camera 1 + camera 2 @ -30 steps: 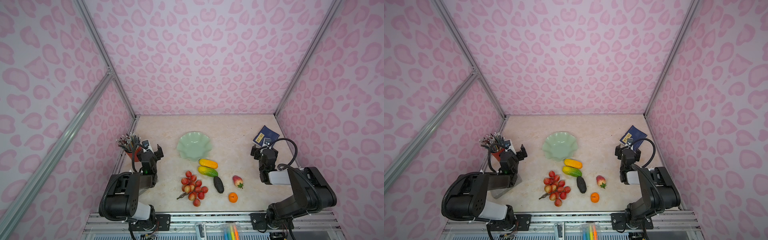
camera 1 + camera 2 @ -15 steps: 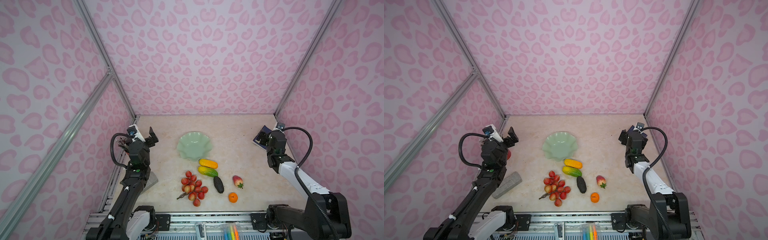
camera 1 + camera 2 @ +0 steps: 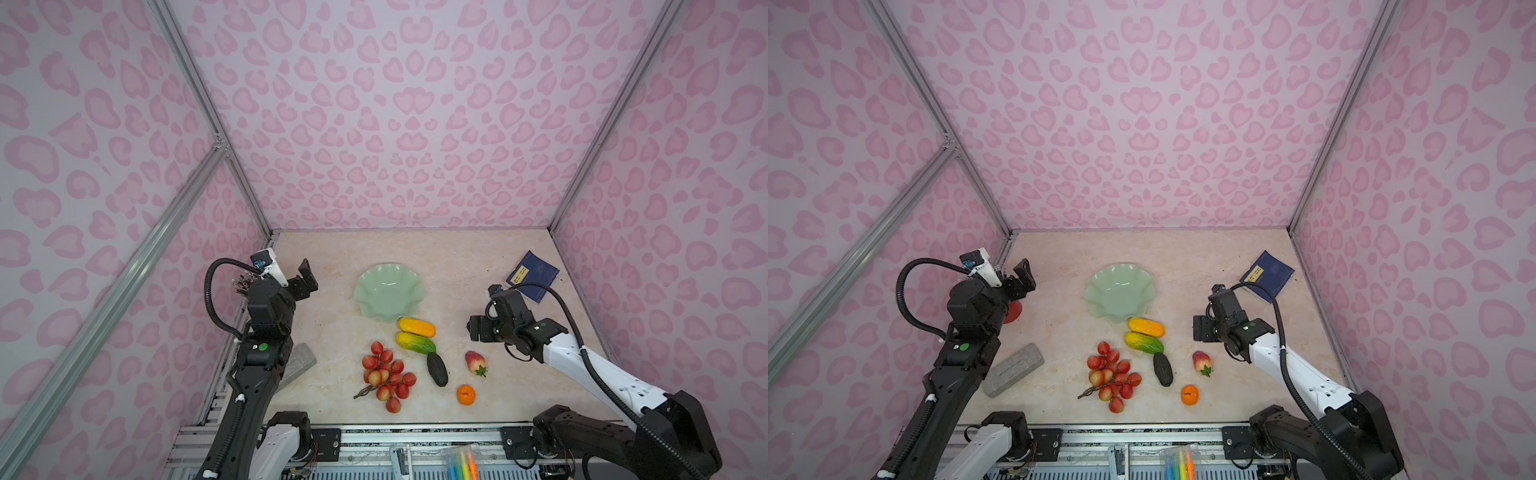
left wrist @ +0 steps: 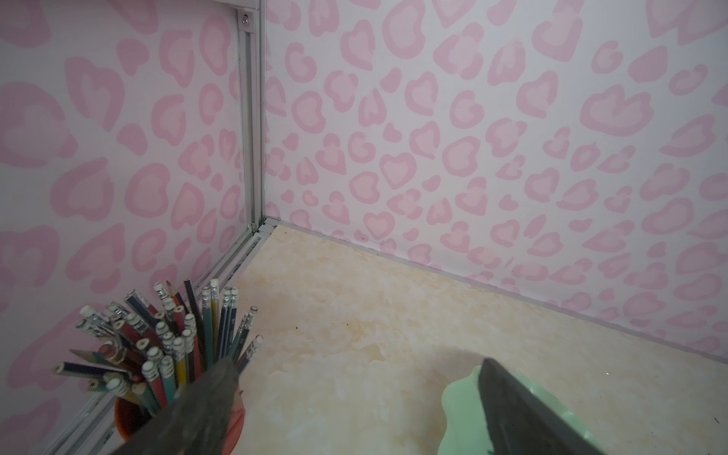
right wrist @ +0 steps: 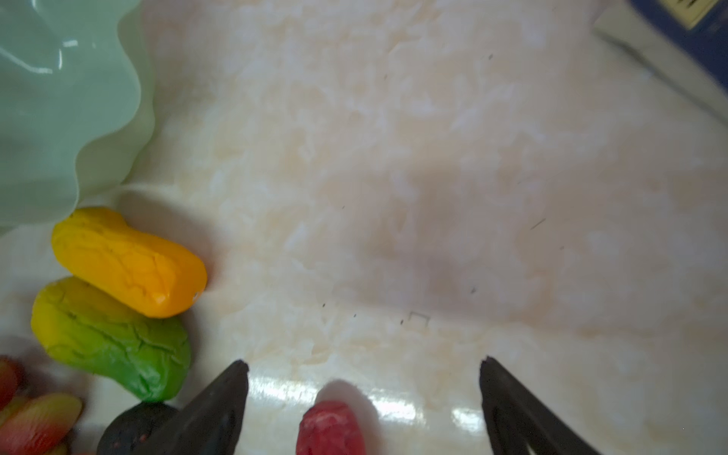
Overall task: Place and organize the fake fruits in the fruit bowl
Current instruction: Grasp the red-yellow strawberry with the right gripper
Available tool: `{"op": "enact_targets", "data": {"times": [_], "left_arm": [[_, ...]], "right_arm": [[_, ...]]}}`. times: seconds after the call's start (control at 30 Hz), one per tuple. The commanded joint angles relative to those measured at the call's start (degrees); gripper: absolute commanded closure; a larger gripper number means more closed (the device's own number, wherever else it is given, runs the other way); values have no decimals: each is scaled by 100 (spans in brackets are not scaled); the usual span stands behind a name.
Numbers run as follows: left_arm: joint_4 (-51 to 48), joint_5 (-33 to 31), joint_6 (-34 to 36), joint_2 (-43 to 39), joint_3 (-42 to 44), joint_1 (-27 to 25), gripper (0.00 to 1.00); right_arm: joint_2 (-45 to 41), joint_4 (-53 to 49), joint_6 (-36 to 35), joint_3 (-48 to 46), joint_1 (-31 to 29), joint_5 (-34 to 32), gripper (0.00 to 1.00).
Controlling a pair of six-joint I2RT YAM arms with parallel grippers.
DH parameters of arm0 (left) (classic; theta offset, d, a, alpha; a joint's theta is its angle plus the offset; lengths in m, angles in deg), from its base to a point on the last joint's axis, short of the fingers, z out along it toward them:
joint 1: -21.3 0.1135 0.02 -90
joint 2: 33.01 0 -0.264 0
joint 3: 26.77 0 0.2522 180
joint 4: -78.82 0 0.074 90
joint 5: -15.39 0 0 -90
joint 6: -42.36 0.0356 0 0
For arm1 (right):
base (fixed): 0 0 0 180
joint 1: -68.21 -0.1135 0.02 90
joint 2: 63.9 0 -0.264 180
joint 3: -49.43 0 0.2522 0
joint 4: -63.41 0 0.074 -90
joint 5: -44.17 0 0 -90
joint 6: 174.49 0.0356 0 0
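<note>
Since half a second earlier: right gripper (image 3: 478,329) swung inward from beside the blue booklet (image 3: 532,276) to a low hover near the strawberry (image 3: 475,362); left gripper (image 3: 305,279) little changed, raised near the red pencil cup (image 3: 1012,311). Fruit bowl (image 3: 388,291), pale mint with scalloped rim, at mid-table and holding nothing in both top views. All six fake fruits outside it on the marble-look tabletop (image 3: 457,257): yellow-orange oblong (image 3: 417,326) just beside the bowl's near rim, whether touching cannot be told; yellow-green oblong (image 3: 415,343) against it; dark oval (image 3: 437,369) next, toward the front; grape bunch (image 3: 386,376) to the left of these; small orange (image 3: 466,395) nearest the front edge; strawberry between the dark oval and the right arm. Right wrist view: fingers (image 5: 220,409) spread apart with the strawberry (image 5: 331,427) between and below them, not gripped. Left wrist view: fingers (image 4: 524,409) wide apart over bare table, nothing between, bowl rim (image 4: 457,402) and pencils (image 4: 165,342) in sight. Grey block (image 3: 1013,370) by the left arm's base, not part of the task. Progress judged as nil: no fruit placed, six left to move and then arrange; strawberry the likely first pick.
</note>
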Motion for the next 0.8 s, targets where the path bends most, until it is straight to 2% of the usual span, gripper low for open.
{"op": "enact_targets", "data": {"times": [0.0, 0.13, 0.3, 0.4, 0.6, 0.77], "left_arm": [[-187, 283, -239, 66, -149, 42, 3], [-224, 368, -287, 65, -171, 60, 2], [-270, 317, -328, -28, -156, 103, 2], [-252, 315, -349, -74, -120, 113, 3], [-294, 309, -364, -76, -153, 139, 3], [-290, 270, -368, -132, -136, 163, 3]], "right_arm": [[22, -256, 786, -249, -460, -58, 10], [266, -181, 1188, -441, -942, -272, 11], [744, 85, 1406, -562, -1253, -347, 18], [989, 126, 1416, -528, -1347, -483, 30], [992, -58, 1371, -212, -1530, -996, 60], [682, -249, 1106, 356, -1540, -1458, 67]]}}
